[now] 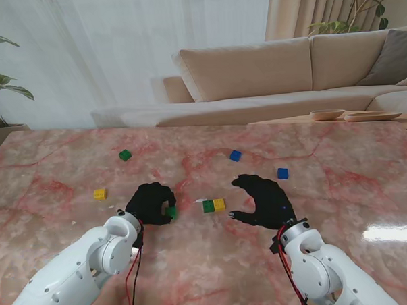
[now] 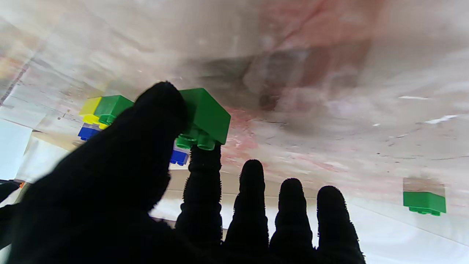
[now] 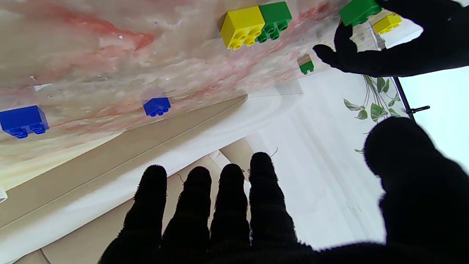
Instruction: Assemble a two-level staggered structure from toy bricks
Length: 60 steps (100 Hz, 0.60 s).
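Note:
My left hand [image 1: 150, 203] is part open, with a green brick [image 1: 171, 211] between thumb and index finger [image 2: 202, 168]; the left wrist view shows that green brick [image 2: 205, 117] lifted a little off the marble. To its right a green brick [image 1: 208, 206] and a yellow brick [image 1: 219, 204] sit side by side, touching, on the table; the right wrist view shows this pair as yellow brick [image 3: 242, 26] and green brick [image 3: 274, 16]. My right hand [image 1: 265, 200] hovers open just right of the pair, holding nothing.
Loose bricks lie around: a yellow one [image 1: 100, 194] at the left, a green one [image 1: 125, 154] farther back, and two blue ones [image 1: 235, 155] [image 1: 283, 173] beyond my right hand. A beige sofa [image 1: 281, 75] stands behind the marble table [image 1: 341, 207].

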Each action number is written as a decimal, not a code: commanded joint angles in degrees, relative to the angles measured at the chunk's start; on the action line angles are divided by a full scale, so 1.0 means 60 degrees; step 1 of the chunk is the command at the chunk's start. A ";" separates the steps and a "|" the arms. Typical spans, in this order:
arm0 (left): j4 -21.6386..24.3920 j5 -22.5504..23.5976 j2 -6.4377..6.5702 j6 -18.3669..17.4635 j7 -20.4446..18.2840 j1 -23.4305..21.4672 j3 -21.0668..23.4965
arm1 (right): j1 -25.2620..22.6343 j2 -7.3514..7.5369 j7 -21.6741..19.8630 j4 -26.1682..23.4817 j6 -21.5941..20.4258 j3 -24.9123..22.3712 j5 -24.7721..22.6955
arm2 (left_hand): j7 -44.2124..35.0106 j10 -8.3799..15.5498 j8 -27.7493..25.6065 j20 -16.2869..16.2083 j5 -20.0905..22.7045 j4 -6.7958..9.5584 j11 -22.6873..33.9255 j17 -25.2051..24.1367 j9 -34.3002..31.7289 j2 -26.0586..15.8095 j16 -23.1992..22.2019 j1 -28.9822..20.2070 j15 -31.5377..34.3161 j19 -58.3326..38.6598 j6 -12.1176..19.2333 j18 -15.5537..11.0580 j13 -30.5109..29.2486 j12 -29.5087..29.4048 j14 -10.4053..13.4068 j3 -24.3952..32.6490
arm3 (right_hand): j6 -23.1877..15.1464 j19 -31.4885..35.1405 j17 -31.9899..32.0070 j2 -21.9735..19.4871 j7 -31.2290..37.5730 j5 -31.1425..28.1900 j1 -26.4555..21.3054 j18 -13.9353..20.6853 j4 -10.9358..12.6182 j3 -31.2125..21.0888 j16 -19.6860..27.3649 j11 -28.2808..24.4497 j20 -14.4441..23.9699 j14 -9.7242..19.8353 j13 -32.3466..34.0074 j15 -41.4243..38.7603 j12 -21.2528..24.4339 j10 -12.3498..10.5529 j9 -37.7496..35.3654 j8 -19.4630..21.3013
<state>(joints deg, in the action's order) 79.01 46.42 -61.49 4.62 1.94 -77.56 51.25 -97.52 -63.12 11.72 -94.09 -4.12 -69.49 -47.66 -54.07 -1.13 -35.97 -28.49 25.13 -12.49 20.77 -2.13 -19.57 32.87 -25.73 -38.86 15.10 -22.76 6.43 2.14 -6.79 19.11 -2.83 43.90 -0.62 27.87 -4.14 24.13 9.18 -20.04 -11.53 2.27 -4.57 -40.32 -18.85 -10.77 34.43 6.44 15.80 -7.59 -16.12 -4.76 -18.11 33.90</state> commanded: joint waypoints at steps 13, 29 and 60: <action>-0.0576 -0.0339 -0.0370 0.0399 0.0396 0.0546 -0.0753 | -0.0130 -0.0017 -0.0177 -0.0028 0.0034 -0.0060 0.0084 | -0.0875 -0.0135 -0.0587 -0.0068 0.0346 0.0233 -0.0173 -0.0154 -0.0026 -0.0589 -0.0002 -0.0018 -0.0112 -0.0023 0.0257 -0.0021 0.0082 0.0103 -0.0229 0.0046 | -0.0120 0.0025 0.0110 -0.0085 -0.0101 0.0116 -0.0054 0.0001 0.0144 -0.0168 0.0049 -0.0058 -0.0042 -0.0071 -0.0187 -0.0027 0.0000 0.0107 0.0187 -0.0127; -0.1097 -0.0657 -0.0576 0.0541 0.0756 0.1050 -0.1423 | -0.0161 -0.0015 -0.0226 -0.0047 0.0046 -0.0093 0.0121 | -0.0947 -0.0127 -0.0724 -0.0107 0.0245 0.0268 -0.0176 -0.0155 0.0036 -0.0586 -0.0020 -0.0003 -0.0112 0.0020 0.0298 -0.0023 0.0110 0.0123 -0.0228 0.0062 | -0.0116 0.0029 0.0105 -0.0094 -0.0106 0.0130 -0.0066 0.0001 0.0148 -0.0186 0.0050 -0.0048 -0.0040 -0.0070 -0.0188 -0.0027 0.0005 0.0117 0.0211 -0.0132; -0.1842 -0.1156 -0.0895 0.0517 0.1129 0.1704 -0.2268 | -0.0268 -0.0020 -0.0223 -0.0095 0.0058 -0.0210 0.0149 | -0.0977 -0.0130 -0.0865 -0.0179 -0.0012 0.0265 -0.0177 -0.0161 0.0177 -0.0613 -0.0049 0.0011 -0.0112 0.0087 0.0300 -0.0044 0.0184 0.0147 -0.0229 0.0011 | -0.0108 0.0031 0.0104 -0.0092 -0.0105 0.0137 -0.0068 -0.0008 0.0140 -0.0205 0.0050 -0.0055 -0.0038 -0.0062 -0.0182 -0.0031 0.0004 0.0117 0.0215 -0.0134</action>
<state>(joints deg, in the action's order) 68.71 40.02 -66.05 7.86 8.48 -67.62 38.09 -98.38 -63.14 11.13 -94.62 -4.07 -70.54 -47.02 -54.06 -1.45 -38.91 -28.49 24.83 -12.45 20.73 -2.13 -19.57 32.84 -25.73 -38.28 15.10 -22.76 6.33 2.14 -6.78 19.35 -2.91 43.96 -0.62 27.87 -4.14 24.13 9.18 -20.04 -11.53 2.26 -4.57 -40.35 -18.85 -10.77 34.43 6.44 15.80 -7.59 -16.12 -4.75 -18.11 33.89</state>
